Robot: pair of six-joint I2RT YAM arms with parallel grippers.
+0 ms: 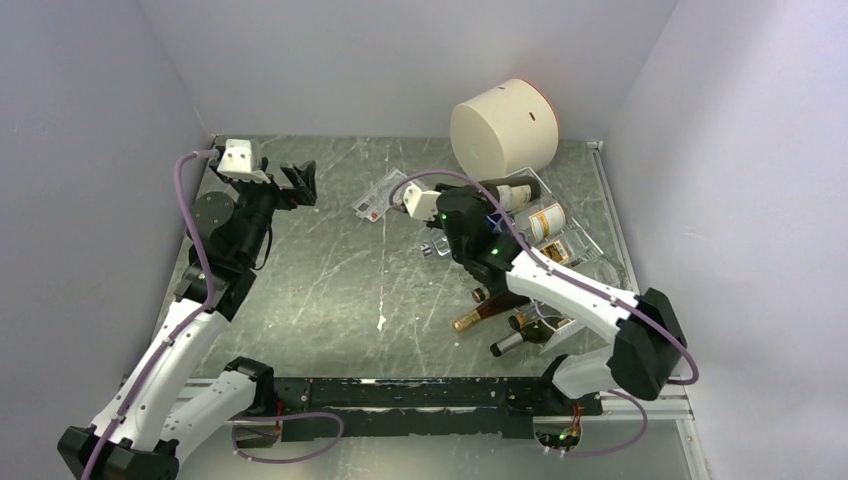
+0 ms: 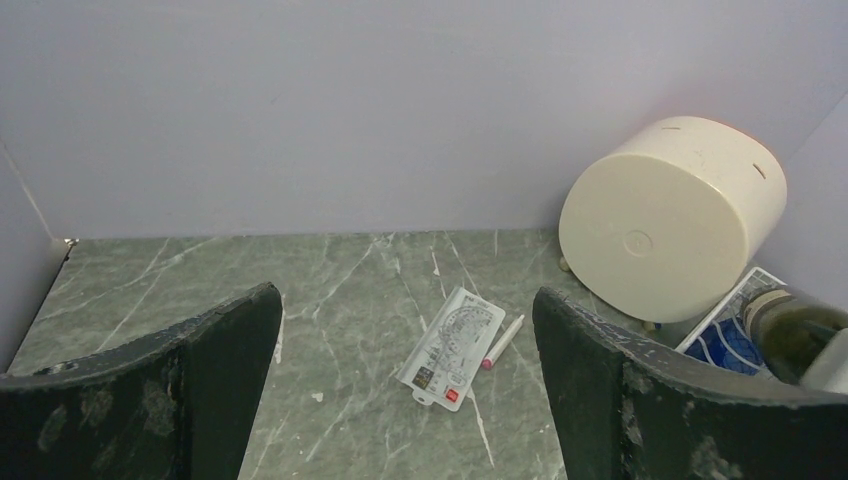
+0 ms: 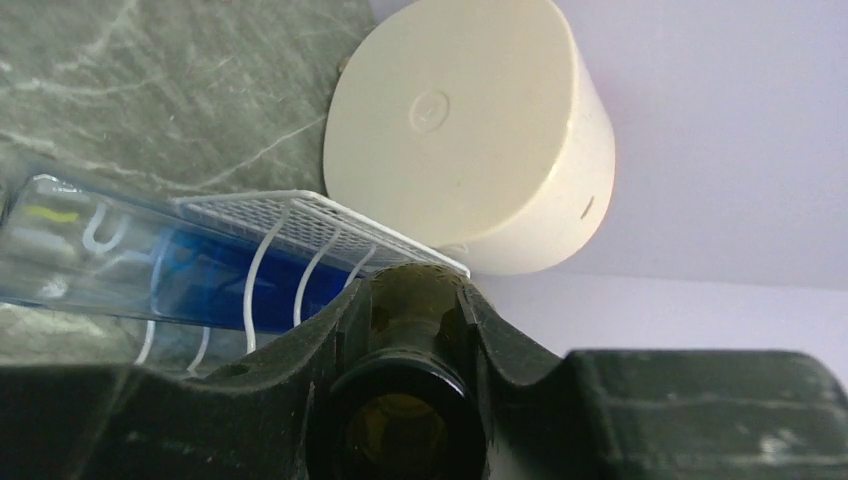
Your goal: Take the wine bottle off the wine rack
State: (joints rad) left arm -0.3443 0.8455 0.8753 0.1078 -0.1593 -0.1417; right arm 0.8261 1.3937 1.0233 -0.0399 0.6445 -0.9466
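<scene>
Item 1. Dark olive-green glass wine bottle (image 1: 514,196): lies on the top tier of the rack at about 2 o'clock on the worktop, neck pointing toward 9 o'clock, where the arm can reach it. Not yet lifted, as far as the views tell.

Item 2. White thin-wire wine rack (image 3: 300,222) with wavy grid tiers: stands at 3 o'clock. The troughs cradle the bottles on their sides so they cannot roll. A clear bottle with blue contents (image 3: 150,265) shows behind the wires.

Item 3. Right gripper (image 3: 408,335): clamped on the wine bottle's neck just behind the mouth. The neck is the narrowest part and fits between the fingers. Judged step: grip made, and drawing the bottle up and clear of the wires comes next.

Item 4. Left gripper (image 2: 405,395): fingers wide apart and holding nothing, parked at 10 o'clock, well apart from the rack, probably to leave the other arm room.

Item 5. Large cream plastic cylinder (image 1: 505,125): tipped on its side at 1 o'clock, just beside the rack's far end. It crowds the lift path.

Item 6. Clear plastic protractor (image 2: 452,345) and white pen with a red tip (image 2: 503,340): lie flat at 12 o'clock, unrelated.

Item 7. Green marble-patterned worktop (image 1: 330,290): carries all of the above.
</scene>
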